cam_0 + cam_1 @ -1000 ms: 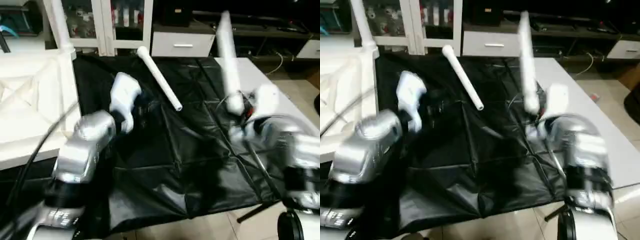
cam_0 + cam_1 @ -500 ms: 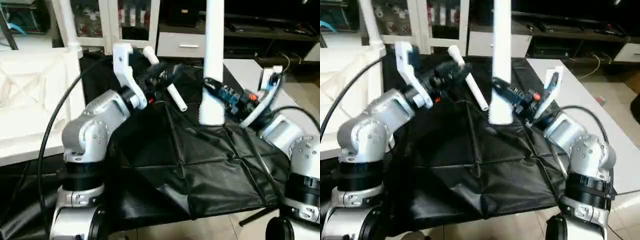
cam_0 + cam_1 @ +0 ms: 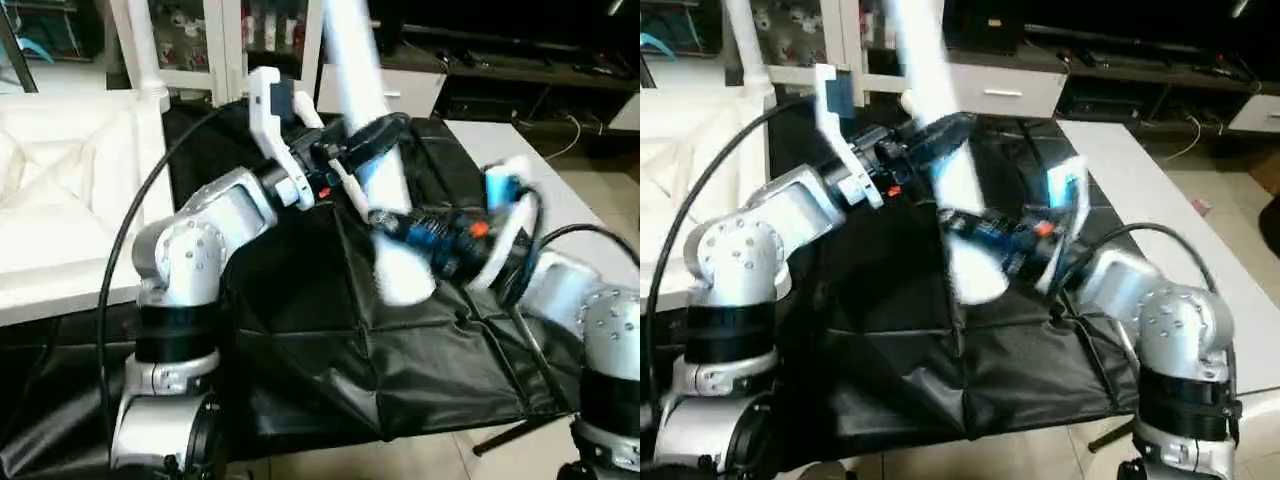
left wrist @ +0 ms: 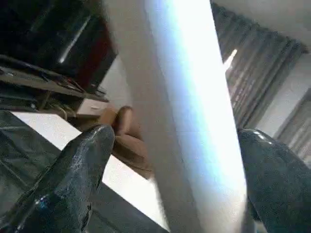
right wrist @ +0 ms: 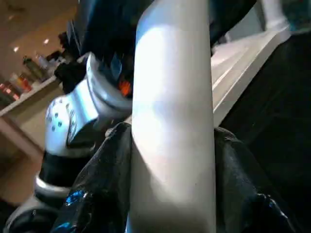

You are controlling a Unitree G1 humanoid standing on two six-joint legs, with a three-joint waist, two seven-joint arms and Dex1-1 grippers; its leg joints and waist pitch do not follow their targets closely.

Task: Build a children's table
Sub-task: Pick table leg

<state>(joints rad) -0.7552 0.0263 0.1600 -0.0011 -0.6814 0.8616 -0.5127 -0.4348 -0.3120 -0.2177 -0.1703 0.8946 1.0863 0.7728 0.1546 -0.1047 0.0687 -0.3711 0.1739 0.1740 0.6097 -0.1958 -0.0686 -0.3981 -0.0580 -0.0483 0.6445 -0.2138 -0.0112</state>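
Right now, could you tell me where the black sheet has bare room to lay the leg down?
The black sheet is bare along its near edge, between both forearms. Farther back it is crowded: the right tool grips the held leg there.

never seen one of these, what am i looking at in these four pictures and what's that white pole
This is a humanoid robot with two silver arms, putting together a children's table. The two wide pictures come from a camera on its head, looking down over the arms. The two close-ups come from cameras on its wrists. The white pole is a table leg. The right gripper is clamped around its thick end. The left gripper is spread open around the leg higher up, with a gap at one finger, so it isn't gripping. Below lies a black sheet with a second leg partly hidden behind the arms. The white table top lies upside down at the left.
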